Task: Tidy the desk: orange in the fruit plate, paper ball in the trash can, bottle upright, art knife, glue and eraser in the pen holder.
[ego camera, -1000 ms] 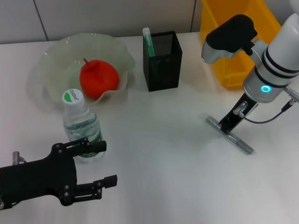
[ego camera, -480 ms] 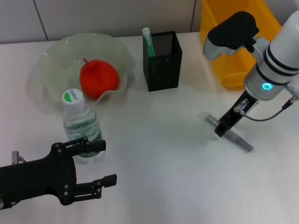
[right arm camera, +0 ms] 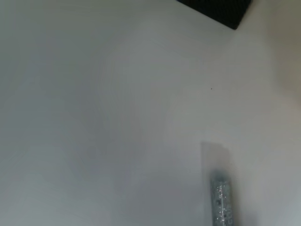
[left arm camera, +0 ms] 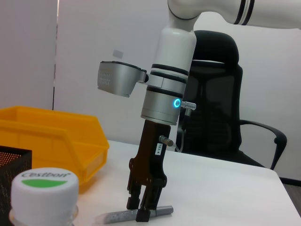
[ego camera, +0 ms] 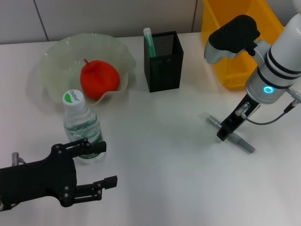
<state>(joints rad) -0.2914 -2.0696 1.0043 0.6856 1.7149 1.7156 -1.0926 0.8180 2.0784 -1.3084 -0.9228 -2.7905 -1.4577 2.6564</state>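
Right gripper (ego camera: 225, 132): lowered to the table, fingers part open astride the middle of the grey art knife (ego camera: 245, 145), which lies flat on the white desk (ego camera: 164, 155) with both ends showing past the fingers; the left wrist view confirms the fingertips (left arm camera: 143, 214) astride the barrel, the knife not lifted. Left gripper (ego camera: 101, 183): parked low at the near left, fingers apart and holding nothing, just beside the bottle (ego camera: 81, 126). Bottle: already upright, green-and-white cap on top. Fruit plate (ego camera: 51, 59): pale scalloped dish at the far left, holding the orange (ego camera: 99, 78), which reads more red than orange. Pen holder (ego camera: 163, 61): black mesh box at the far centre, one green-tipped stick (ego camera: 149, 41) standing in its corner, probably the glue. Yellow bin (ego camera: 225, 28): behind the right arm, likely serving as the trash can; contents not visible. Eraser and paper ball: not seen on the desk. Status, as judged: fruit, bottle and one stationery item done; the knife remains to be carried to the pen holder. Change from a second ago: the knife then lay fully clear with the gripper poised over its middle; the fingers have since opened astride it, and it has shifted slightly.
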